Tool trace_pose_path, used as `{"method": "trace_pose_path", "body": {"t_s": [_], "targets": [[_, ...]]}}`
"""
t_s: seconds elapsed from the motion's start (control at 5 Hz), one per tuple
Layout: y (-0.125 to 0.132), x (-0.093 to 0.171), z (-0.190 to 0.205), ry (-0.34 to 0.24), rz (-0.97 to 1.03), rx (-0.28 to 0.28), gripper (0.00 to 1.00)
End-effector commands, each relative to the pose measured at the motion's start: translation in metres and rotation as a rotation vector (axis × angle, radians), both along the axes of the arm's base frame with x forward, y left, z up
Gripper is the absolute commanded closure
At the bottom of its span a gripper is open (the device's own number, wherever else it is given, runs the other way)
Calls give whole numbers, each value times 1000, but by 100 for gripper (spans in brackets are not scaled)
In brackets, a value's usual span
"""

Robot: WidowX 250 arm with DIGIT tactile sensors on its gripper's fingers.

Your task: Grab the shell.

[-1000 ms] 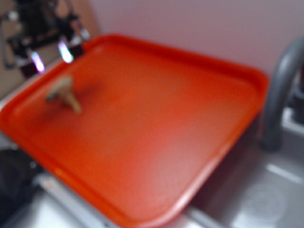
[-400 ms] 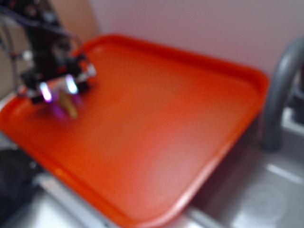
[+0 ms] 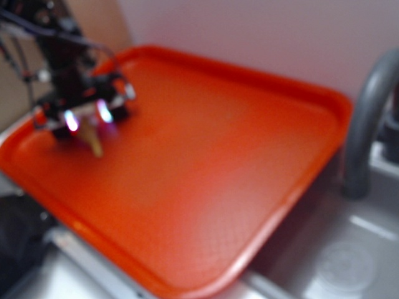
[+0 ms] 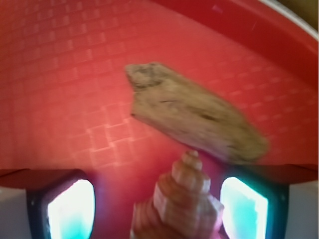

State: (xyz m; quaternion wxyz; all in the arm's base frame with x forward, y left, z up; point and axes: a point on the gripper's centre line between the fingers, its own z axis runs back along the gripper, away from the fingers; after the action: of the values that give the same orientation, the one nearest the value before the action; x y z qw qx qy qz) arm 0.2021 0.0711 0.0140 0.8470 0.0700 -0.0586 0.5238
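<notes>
The tan spiral shell [image 4: 184, 199] lies on the red tray [image 4: 75, 74], between my open fingers and nearer the right pad [image 4: 244, 206]. Its pointed end faces the flat grey-brown bark piece [image 4: 197, 114] just beyond it. In the blurred exterior view my gripper [image 3: 87, 118] is low over the tray's left side [image 3: 37, 156], and only the shell's tip [image 3: 96, 147] shows below it. The left pad [image 4: 70, 209] stands apart from the shell.
The tray's raised rim [image 4: 259, 30] runs close behind the bark piece. A grey curved faucet [image 3: 365, 118] rises at the right edge beside a metal sink surface [image 3: 336, 261].
My gripper has come down and forward from the tray's back left corner until its fingers straddle the shell. The shell has not moved.
</notes>
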Motion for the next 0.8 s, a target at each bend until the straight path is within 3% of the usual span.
{"method": "trace_pose_path", "body": {"t_s": [0.0,0.2,0.4,0.6], "targets": [[0,-19,-4,23,-7,7,100],[1,-16,3,11,-9,-5,100],[-1,-3,35,-48,14,-30,100],[-5,15,80,-110,54,-103,100]]}}
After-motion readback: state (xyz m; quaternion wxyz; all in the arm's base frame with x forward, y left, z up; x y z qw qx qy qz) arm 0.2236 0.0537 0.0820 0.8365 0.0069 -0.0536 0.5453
